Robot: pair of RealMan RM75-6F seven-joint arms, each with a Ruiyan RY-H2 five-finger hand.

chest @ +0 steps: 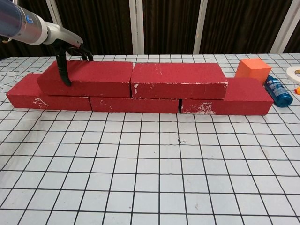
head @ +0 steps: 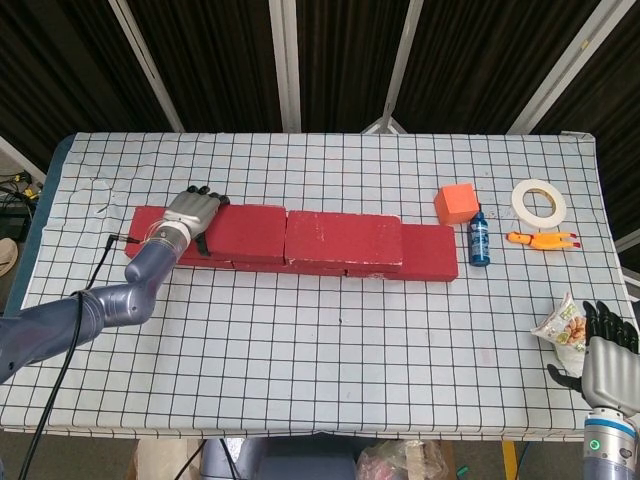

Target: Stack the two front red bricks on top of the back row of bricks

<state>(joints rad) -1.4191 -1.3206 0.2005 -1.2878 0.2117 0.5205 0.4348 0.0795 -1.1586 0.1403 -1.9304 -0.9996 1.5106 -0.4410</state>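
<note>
Both red bricks now sit on the back row (chest: 136, 104): the left brick (chest: 93, 77) and the right brick (chest: 178, 79) lie end to end on top, touching, so as I judge it the stacking is all but done and only the release and a pull-back of my left hand (head: 193, 212) are left. That hand grips the left brick at its far end from the right brick, fingers (chest: 80, 51) hooked over its back edge and the thumb (chest: 63, 70) down its front face. My right hand (head: 605, 355) hangs well away from the row, off the table's (head: 330, 370) near corner, holding nothing; whether its fingers are spread or curled I cannot tell. Beyond the row's other end stand an orange cube (head: 456, 202) and a blue bottle (head: 480, 238), just beside the row, with a tape roll (head: 539, 201) and an orange toy (head: 541, 240) further out, and a snack bag (head: 562, 328) near the right hand. Nothing blocks the left hand's retreat.
</note>
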